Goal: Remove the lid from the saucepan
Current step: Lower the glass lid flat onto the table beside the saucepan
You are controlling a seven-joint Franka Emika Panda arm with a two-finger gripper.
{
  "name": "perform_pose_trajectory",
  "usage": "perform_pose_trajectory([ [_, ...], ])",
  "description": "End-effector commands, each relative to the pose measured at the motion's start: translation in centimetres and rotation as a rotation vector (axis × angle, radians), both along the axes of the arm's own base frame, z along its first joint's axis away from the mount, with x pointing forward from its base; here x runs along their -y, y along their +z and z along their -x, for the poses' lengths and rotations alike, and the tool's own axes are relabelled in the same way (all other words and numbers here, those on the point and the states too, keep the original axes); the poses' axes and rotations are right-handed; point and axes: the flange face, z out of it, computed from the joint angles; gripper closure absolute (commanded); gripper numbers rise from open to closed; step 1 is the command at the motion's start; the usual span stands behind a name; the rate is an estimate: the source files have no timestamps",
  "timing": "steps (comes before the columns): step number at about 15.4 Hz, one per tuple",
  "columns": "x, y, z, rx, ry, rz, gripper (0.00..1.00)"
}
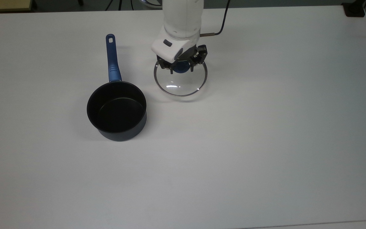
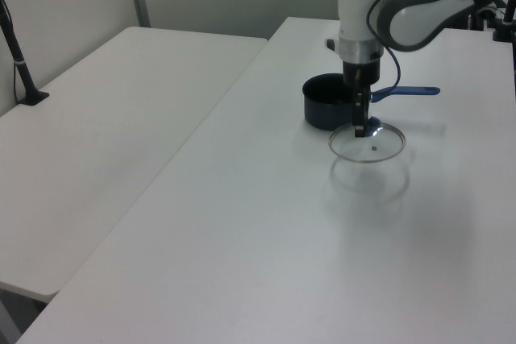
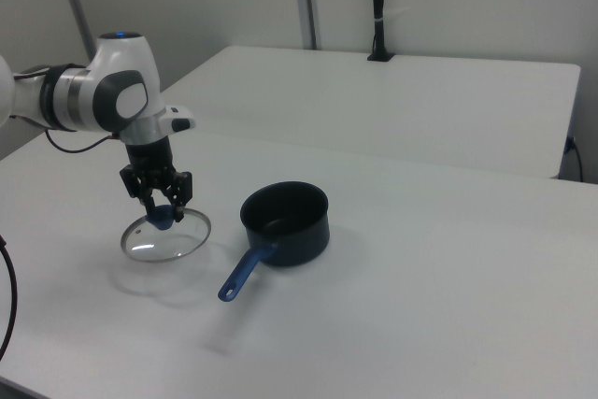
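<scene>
1. Nearest you in the top view: the saucepan (image 1: 117, 109) sits open on the table (image 1: 265, 143), blue handle pointing away.
2. Farther back, the gripper (image 1: 181, 67) is clenched on the lid (image 1: 180, 83) knob, lid held clear of the pan, above the table.
3. Judged step: set-down. You need to lower it level, then release.

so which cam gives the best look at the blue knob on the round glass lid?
The right view: the lid's blue knob shows from the side between the gripper fingers. In the top view the knob is half covered by the gripper. In the left view the knob is a sliver behind the finger.
</scene>
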Motion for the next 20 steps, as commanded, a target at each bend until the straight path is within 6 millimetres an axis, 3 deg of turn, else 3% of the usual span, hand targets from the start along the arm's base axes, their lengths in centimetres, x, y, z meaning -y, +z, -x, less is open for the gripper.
perform_pose_trajectory([
  [1, -0.6, 1.1, 2.6, 0.044, -0.008, 0.012, 0.39],
  [8, -2.5, -0.4, 4.2, 0.035, 0.016, 0.013, 0.39],
  [20, -4.4, -4.7, 3.9, 0.042, -0.014, 0.077, 0.39],
])
